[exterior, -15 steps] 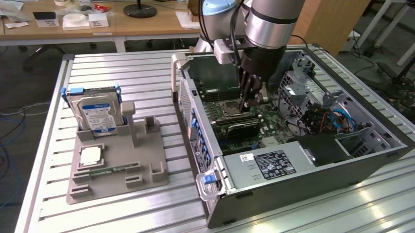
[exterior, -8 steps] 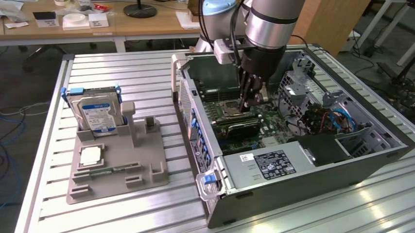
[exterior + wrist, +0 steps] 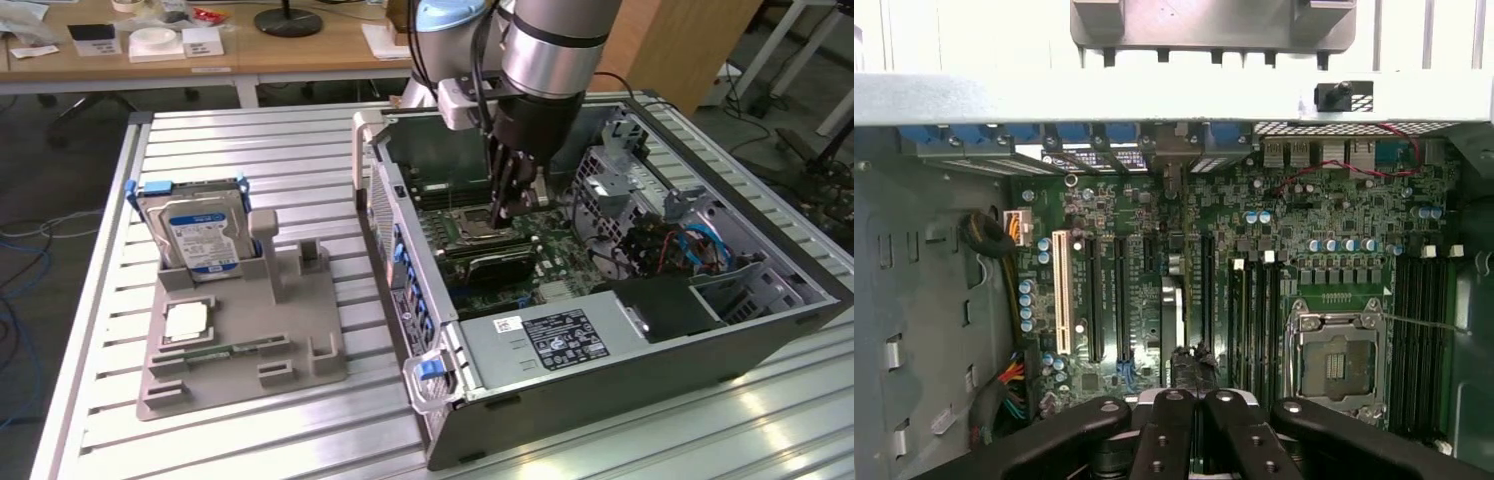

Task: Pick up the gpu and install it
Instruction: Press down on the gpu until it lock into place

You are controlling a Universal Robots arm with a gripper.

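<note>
Down inside the open PC case (image 3: 747, 330), the gpu (image 3: 501, 268) stands on edge on the motherboard (image 3: 567, 270), apparently slotted, gripper (image 3: 501, 218) just above it with fingers pinched narrow, contact unclear, so install looks nearly done, seating unconfirmed.

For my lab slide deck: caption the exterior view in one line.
Robot arm's gripper hovers empty above a black-shrouded green GPU card on the motherboard inside an open grey computer case.
</note>
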